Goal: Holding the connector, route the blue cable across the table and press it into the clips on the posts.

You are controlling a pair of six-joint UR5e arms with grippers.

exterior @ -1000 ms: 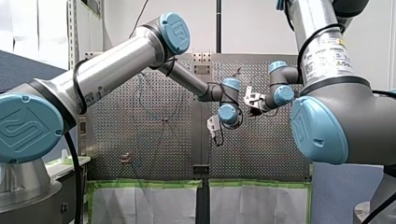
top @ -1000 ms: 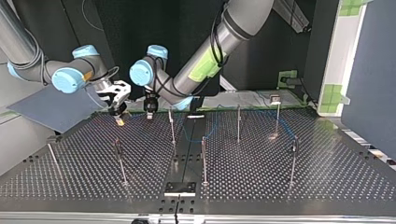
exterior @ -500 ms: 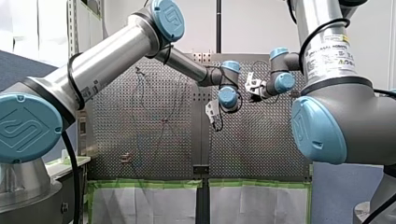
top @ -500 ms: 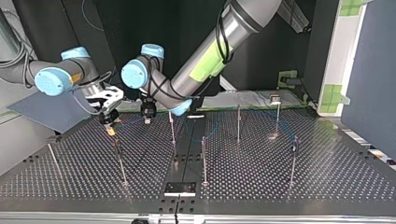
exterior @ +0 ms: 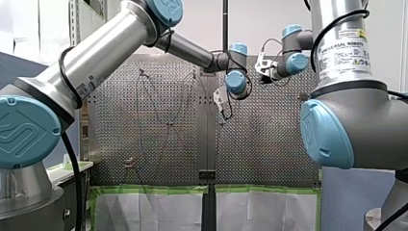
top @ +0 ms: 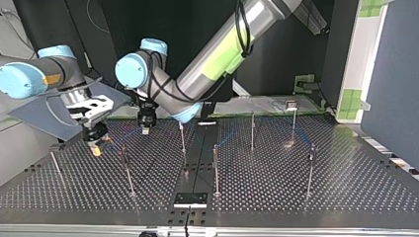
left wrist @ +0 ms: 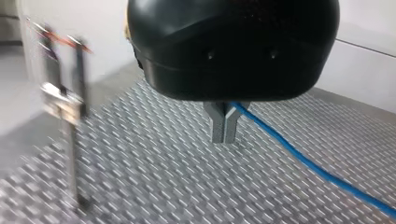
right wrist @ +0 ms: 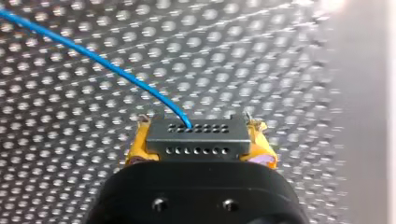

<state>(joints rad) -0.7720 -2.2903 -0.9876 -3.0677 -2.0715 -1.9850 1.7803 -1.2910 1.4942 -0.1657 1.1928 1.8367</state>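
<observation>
Two claws are at work, both low over the perforated bench (top: 296, 197) toward the top view's left side. My right claw (right wrist: 201, 145) has its yellow pads (right wrist: 259, 137) clamped on either side of the connector (right wrist: 196, 134), a dark grey block with two rows of little holes facing the wrist camera. The blue cable (right wrist: 93, 55) comes out of the upper row of holes and curves away over the bench ahead of the claw. In the top view that claw hangs tips-down at the far left, near one of the thin posts (top: 126, 170) but apart from it. Can't tell if its tip touches the bench.

My left claw (left wrist: 224, 125) is black with metal fingers, and they're pressed together with only a thin seam between them. The cable shows up right at the base of one finger and runs off along the bench, away from the claw. Whether it's actually pinched in there or just passing behind, I honestly can't tell from this angle. On the claw's other side stands a post with a clip (left wrist: 60, 100) at its top, pretty blurry. In the top view this claw sits between my right claw and a post by the bench's middle seam. More posts are spread over the rest of the bench, well apart, with faint bits of blue showing among them.
</observation>
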